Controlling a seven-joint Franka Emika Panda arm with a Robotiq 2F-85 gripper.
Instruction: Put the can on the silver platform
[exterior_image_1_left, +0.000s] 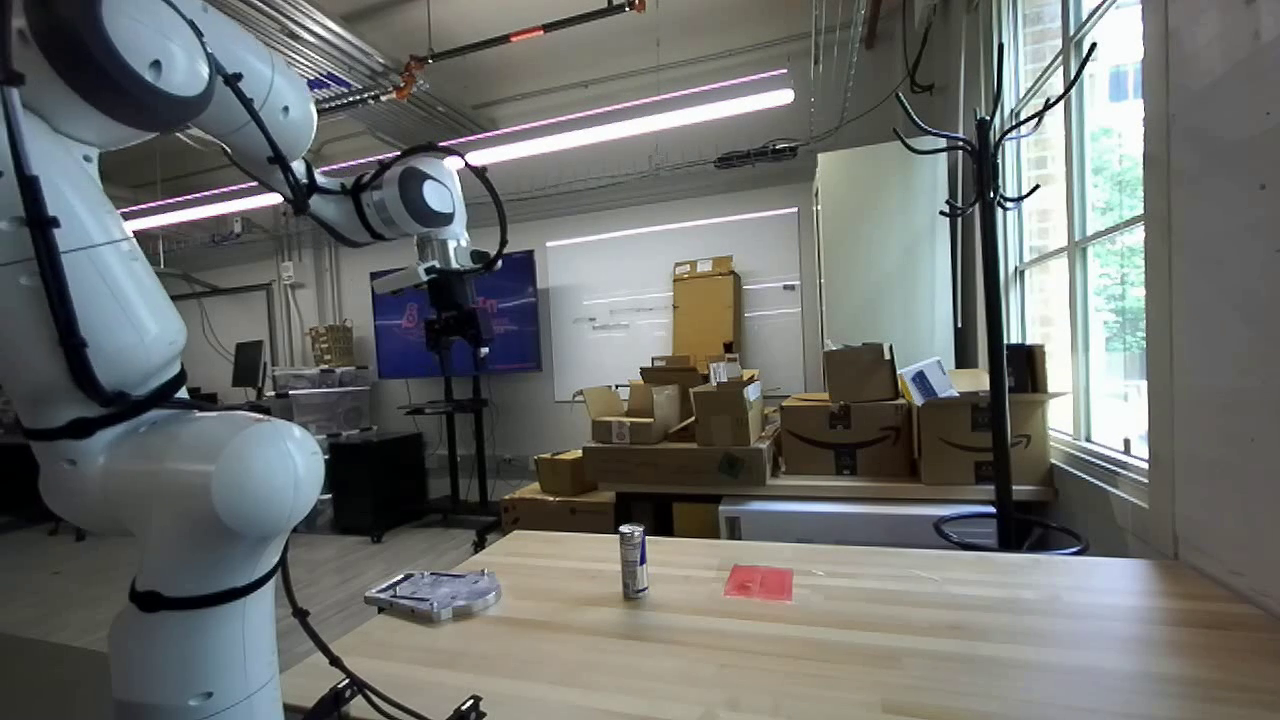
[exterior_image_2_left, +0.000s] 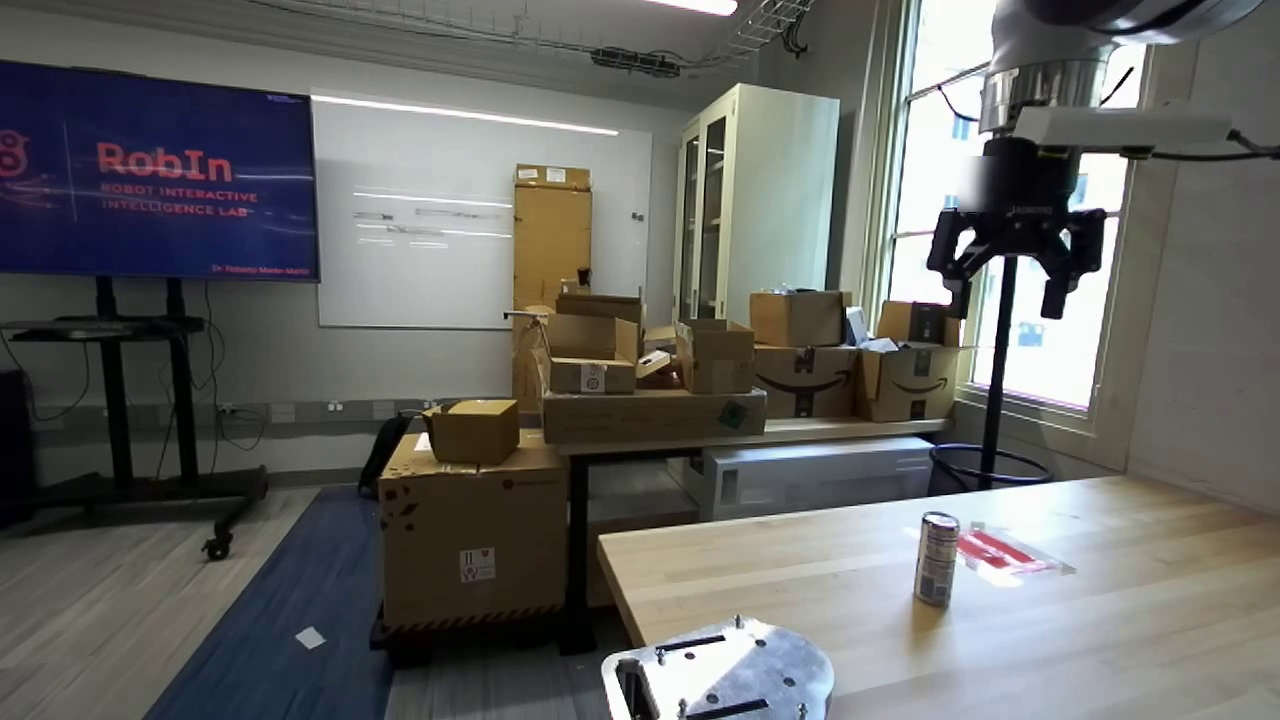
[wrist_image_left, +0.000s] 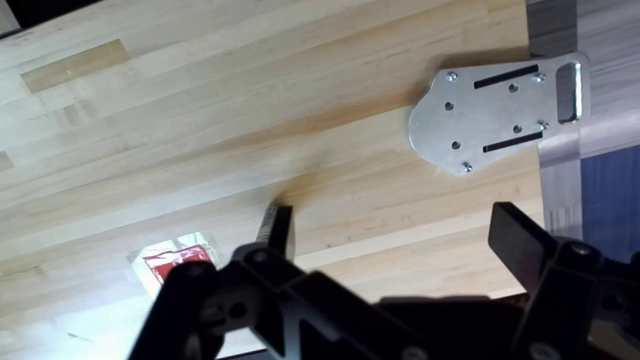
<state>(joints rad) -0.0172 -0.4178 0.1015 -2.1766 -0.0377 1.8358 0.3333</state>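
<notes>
End effector (exterior_image_2_left: 1008, 295) apart above one upright can (exterior_image_1_left: 634, 562)

Two black fingers (exterior_image_2_left: 1057, 292) stand apart, tips pointing down. The can is a slim silvery cylinder with darker bands, a blue patch on its side and print too small to read. In both exterior views it stands on the surface (exterior_image_1_left: 900, 660), pale wood in long strips, inward from the far edge and right of the far left corner; in the wrist view a finger partly hides it. One flat red rectangle (exterior_image_1_left: 758, 583), bordered by glossy clear film (wrist_image_left: 175, 245), lies to its right in the exterior views. There, one silver platform (wrist_image_left: 480, 117) rests at the left edge, the end with an oblong opening jutting past it: flat bare metal, rounded at the opposite end, with two black slots, four bolts and four round holes.
</notes>
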